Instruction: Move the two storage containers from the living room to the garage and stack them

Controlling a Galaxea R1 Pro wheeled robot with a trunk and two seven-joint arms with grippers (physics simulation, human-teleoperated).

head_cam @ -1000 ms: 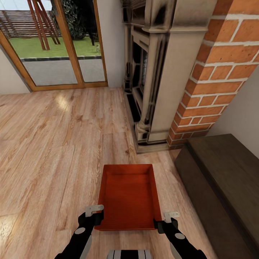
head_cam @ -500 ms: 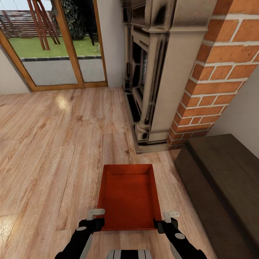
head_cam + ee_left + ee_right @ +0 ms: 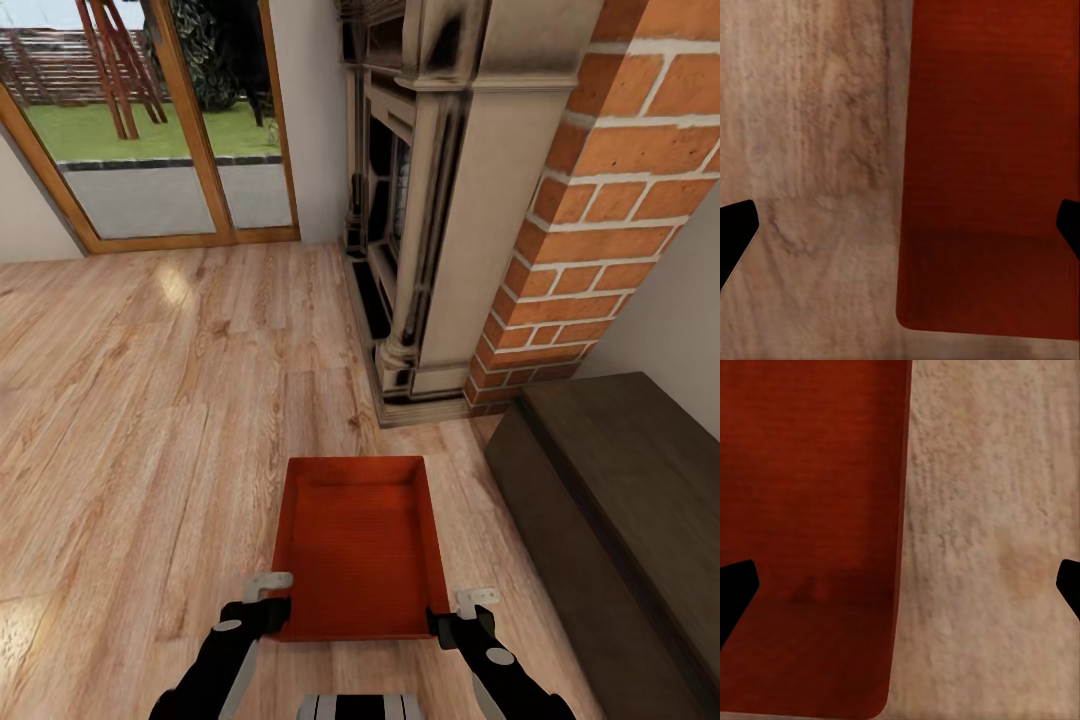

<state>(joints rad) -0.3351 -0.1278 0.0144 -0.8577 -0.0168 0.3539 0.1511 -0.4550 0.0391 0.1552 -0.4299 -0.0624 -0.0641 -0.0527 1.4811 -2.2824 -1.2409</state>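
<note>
On the light wood plank floor (image 3: 150,400) of the living room, just in front of us, we are viewing one orange-red rectangular lidless storage container (image 3: 360,548) with thin low walls; it is lying flat, near the ornate fireplace (image 3: 430,200) and the long dark brown bench (image 3: 620,500). We are judging it light and stiff, though its smooth thin walls are likely slippery, so the near corners or the two long side walls are offering the best hold. Our left gripper (image 3: 268,592) is sitting at the near left corner, its fingers spread wide in the left wrist view, with the container's edge (image 3: 907,187) lying between them. Our right gripper (image 3: 470,605) is sitting at the near right corner, likewise wide apart and straddling the wall (image 3: 904,547). Neither is clamping anything; whether any finger is touching the wall, we cannot tell.
</note>
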